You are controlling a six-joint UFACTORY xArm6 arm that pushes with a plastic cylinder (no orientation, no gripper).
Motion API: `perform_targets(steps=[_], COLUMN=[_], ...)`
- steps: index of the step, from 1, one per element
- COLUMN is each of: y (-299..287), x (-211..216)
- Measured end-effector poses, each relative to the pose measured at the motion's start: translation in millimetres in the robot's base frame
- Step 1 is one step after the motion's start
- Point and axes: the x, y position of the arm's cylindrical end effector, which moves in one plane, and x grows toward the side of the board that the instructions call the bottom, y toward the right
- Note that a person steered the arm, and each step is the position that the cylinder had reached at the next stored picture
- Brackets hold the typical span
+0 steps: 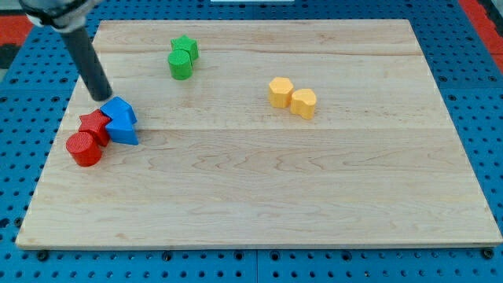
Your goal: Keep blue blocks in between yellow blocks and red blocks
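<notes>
My tip (103, 96) is seen at the view's upper left, just above the blue blocks (120, 120), apparently touching the top one; nothing is held, being a bare rod. Blue pair is pressed against the red blocks (88, 137) on their right; yellow blocks (292, 97) lie well apart to the view's right; green blocks (182, 58) sit nr the top of the wooden board (275, 196).
</notes>
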Motion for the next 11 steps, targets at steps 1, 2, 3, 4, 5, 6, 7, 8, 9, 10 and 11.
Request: perform_targets(steps=[1, 2, 3, 4, 5, 6, 7, 8, 9, 10, 11], y=[111, 169, 158, 90, 56, 46, 69, 70, -11, 23, 77], x=[52, 131, 135, 161, 107, 69, 71, 125, 110, 49, 14])
